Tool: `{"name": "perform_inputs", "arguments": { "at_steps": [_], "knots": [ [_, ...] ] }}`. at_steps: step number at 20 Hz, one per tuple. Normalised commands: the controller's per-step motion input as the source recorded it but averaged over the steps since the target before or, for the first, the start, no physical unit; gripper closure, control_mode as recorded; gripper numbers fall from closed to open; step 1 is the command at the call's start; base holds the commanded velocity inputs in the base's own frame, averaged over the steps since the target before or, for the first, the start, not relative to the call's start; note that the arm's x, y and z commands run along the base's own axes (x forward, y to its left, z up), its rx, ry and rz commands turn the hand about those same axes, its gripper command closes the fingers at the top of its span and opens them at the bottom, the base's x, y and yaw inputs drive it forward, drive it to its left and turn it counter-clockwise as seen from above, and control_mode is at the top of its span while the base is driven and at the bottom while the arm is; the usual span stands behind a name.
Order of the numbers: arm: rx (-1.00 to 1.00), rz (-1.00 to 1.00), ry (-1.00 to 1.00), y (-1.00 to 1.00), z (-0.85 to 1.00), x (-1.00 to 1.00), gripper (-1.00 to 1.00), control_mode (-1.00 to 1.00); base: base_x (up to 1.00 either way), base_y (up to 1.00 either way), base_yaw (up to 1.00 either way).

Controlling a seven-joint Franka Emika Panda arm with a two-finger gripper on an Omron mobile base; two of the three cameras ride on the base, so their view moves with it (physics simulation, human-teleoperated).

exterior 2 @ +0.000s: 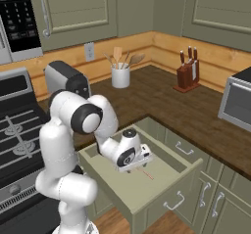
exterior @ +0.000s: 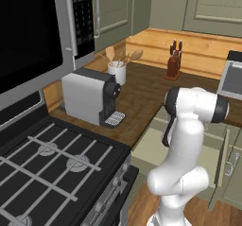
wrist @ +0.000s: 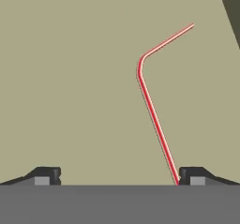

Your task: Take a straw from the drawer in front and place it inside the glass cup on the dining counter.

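Note:
The drawer (exterior 2: 162, 198) stands pulled open below the worktop, its pale floor (wrist: 70, 78) spread under the hand. On that floor lies the straw (wrist: 152, 110), thin and red, with a bend near its far end; it also appears as a faint red line, the straw (exterior 2: 147, 174). My gripper (wrist: 119, 176) hangs open just above the drawer floor, and the straw's near end runs up beside the right fingertip (wrist: 192, 175). Nothing is between the fingers. From the right base view, the gripper (exterior 2: 138, 165) points down into the drawer. The glass cup and the dining counter are out of view.
A coffee machine (exterior: 92, 97), a white utensil jar (exterior: 116, 71) and a knife block (exterior: 173, 64) stand on the dark wood worktop. The stove (exterior: 47, 168) is to the left. A silver appliance (exterior 2: 238, 103) sits at the right. The drawer's side walls (exterior 2: 169, 152) hem the hand in.

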Motion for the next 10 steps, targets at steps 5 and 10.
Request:
{"name": "perform_inputs", "arguments": {
  "at_steps": [5, 10],
  "knots": [
    [0.05, 0.02, 0.00, -0.14, -0.15, 0.29, -1.00, -1.00, 0.00, 0.00, 0.00],
    [0.12, 0.08, -0.01, -0.28, -0.01, 0.16, -1.00, -1.00, 0.00, 0.00, 0.00]
  ]
}}
